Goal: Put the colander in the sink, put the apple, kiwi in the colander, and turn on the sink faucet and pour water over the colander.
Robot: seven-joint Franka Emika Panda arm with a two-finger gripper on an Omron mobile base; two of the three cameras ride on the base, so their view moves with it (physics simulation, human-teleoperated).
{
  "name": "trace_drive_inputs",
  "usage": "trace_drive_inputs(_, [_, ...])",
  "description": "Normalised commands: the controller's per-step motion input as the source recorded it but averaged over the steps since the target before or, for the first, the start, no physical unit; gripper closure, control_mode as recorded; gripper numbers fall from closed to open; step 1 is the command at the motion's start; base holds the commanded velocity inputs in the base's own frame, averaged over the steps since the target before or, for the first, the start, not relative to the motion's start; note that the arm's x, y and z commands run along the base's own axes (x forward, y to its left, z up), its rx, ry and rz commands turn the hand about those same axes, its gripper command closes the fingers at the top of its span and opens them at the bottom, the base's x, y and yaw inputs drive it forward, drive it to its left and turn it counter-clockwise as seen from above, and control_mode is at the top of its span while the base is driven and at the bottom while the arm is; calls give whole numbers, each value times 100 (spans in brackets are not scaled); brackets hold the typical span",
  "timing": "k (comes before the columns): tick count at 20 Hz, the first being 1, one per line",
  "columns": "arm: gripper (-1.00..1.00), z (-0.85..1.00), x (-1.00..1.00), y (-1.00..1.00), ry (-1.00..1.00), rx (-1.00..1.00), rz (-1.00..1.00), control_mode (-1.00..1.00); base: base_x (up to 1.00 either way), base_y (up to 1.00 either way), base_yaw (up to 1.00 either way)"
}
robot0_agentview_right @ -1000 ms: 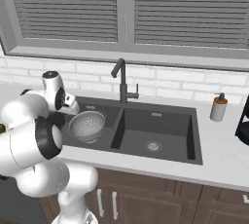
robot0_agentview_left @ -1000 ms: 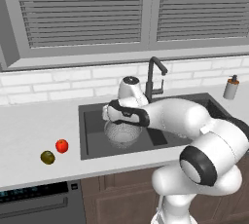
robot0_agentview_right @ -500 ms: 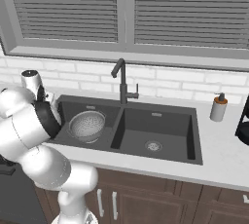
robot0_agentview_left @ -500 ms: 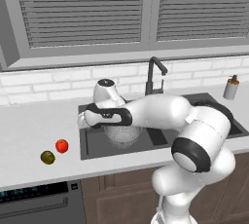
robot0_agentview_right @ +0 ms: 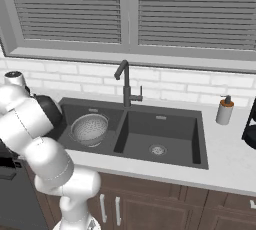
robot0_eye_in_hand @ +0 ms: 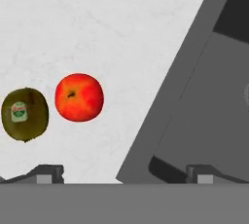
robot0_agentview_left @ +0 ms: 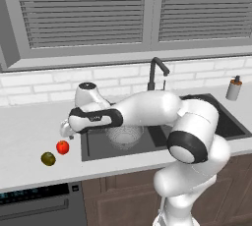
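The counter (robot0_agentview_left: 29, 127) is a pale speckled slab running L to R under a white brick backsplash and a louvred window. The arm (robot0_agentview_left: 147, 109) reaches from lower R of the left base view across the sink toward the counter's L section.

The sink (robot0_agentview_right: 165, 139) is dark grey, double-basin, set into the counter. A round silver drain shows in the R basin. The sink faucet (robot0_agentview_right: 125, 81) stands upright at the back edge, between the two basins, with its spout tip angled down and a small lever on its side.

The colander (robot0_agentview_right: 89, 128) sits inside the L basin, rim up, clear of the faucet. In the left base view it lies partly behind the forearm.

A soap dispenser (robot0_agentview_right: 224, 110) stands on the counter to the R of the sink, well apart from the faucet.

The gripper (robot0_agentview_left: 65, 130) hangs over the counter just L of the sink's L edge, above and just beside the fruit. In the hand view its two fingertips (robot0_eye_in_hand: 48, 173) stand far apart at the bottom, w/ nothing between them: jaws fully spread, no load.

The apple (robot0_agentview_left: 62, 147) rests on the counter near the sink's L edge, red and shiny, stem dimple visible in the hand view. The kiwi (robot0_agentview_left: 48, 158) lies just beside it on the side away from the sink, not touching, w/ a small sticker on its skin.
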Motion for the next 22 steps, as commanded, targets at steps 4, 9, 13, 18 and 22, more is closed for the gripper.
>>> trace_drive_inputs(4, [-100,-16,-16,58,0,0,13,-100,0,0,0])
trace_drive_inputs(9, [-100,-1,-9,40,0,0,9,-100,0,0,0])
trace_drive_inputs(13, [-100,0,0,21,0,0,4,-100,0,0,0])
trace_drive_inputs(18, [-100,-9,6,0,0,0,3,-100,0,0,0])
trace_drive_inputs(22, [-100,-23,0,4,0,0,1,-100,0,0,0])
